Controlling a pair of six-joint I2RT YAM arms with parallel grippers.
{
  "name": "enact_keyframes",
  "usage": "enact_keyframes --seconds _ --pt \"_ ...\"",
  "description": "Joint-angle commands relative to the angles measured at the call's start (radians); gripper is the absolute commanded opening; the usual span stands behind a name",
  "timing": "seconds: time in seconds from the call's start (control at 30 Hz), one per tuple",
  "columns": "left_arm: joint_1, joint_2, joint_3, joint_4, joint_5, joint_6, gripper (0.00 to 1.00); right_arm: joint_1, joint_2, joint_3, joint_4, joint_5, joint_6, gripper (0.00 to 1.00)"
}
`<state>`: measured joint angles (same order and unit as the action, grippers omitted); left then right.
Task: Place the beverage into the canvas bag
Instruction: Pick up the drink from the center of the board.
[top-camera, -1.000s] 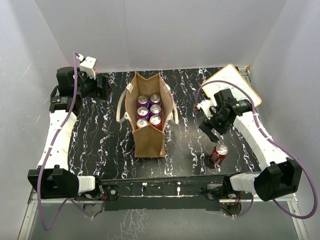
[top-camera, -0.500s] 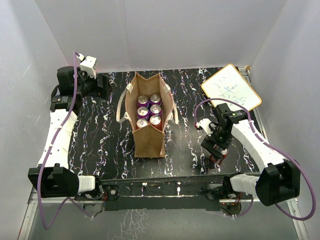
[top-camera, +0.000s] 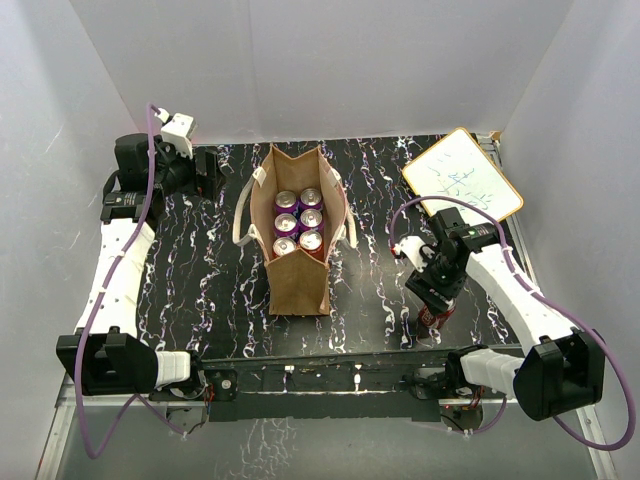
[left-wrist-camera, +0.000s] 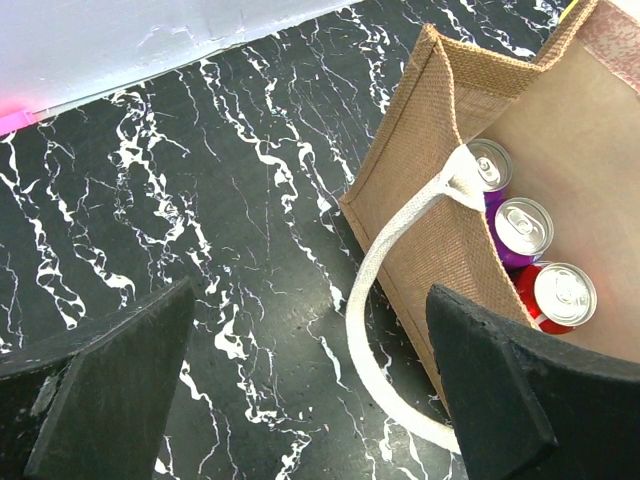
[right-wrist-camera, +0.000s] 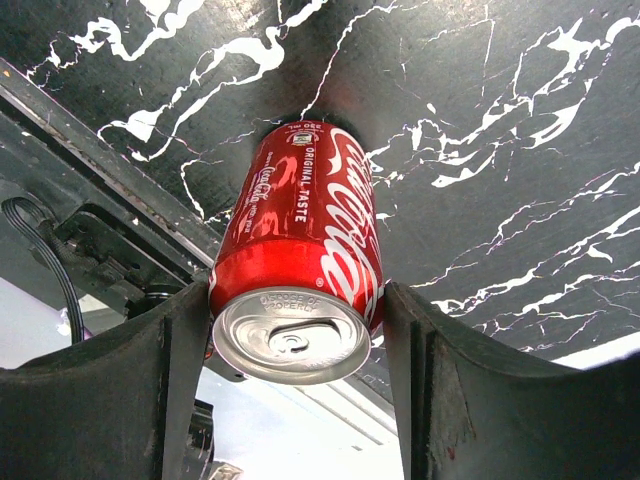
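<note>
Left side first: the left gripper (left-wrist-camera: 310, 290) is spread wide with nothing between its two chunky black fingers, hanging over the black marble-look table (top-camera: 200, 270) with white veins, near the back left.

In the middle is one canvas bag (top-camera: 297, 285), a tall boxy thing in coarse brown weave with two cream loop handles (top-camera: 243, 215), one drooping off each side. It's standing upright with the mouth open. I count six cans in the bag (top-camera: 311, 218), two columns of three, with shiny silver tops. They're mostly purple, and the left wrist view shows at least one red.

On the right there's one red can (right-wrist-camera: 310, 230), glossy Coca-Cola aluminium. It stands upright on the table close to the near edge, well apart from the bag. The right gripper (right-wrist-camera: 297, 300) is down around it, one finger on each side. The left pad looks flush against the can and the right is touching or a hair off. Honestly can't tell if it's actually squeezing.

Far right at the back is one flat whiteboard (top-camera: 462, 185) with a yellow-orange frame, rounded corners and green scribbles.
</note>
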<state>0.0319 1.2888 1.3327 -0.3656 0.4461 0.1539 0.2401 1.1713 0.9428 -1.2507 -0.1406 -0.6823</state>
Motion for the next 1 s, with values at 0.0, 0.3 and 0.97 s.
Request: enact_keyframes --seconds 0.0,0.3,0.97 --pt "0.007 0.005 0.01 0.025 0.047 -0.021 0.97 -0.003 0.003 0.05 0.034 -0.011 0.003 0.6" --pt "0.008 0.01 0.012 0.022 0.061 -0.027 0.97 -0.003 -0.022 -0.019 0.069 0.0 0.02 0.76" --pt "0.007 0.038 0.024 0.046 0.079 -0.048 0.97 -0.002 0.006 0.248 0.109 -0.088 0.115 0.16"
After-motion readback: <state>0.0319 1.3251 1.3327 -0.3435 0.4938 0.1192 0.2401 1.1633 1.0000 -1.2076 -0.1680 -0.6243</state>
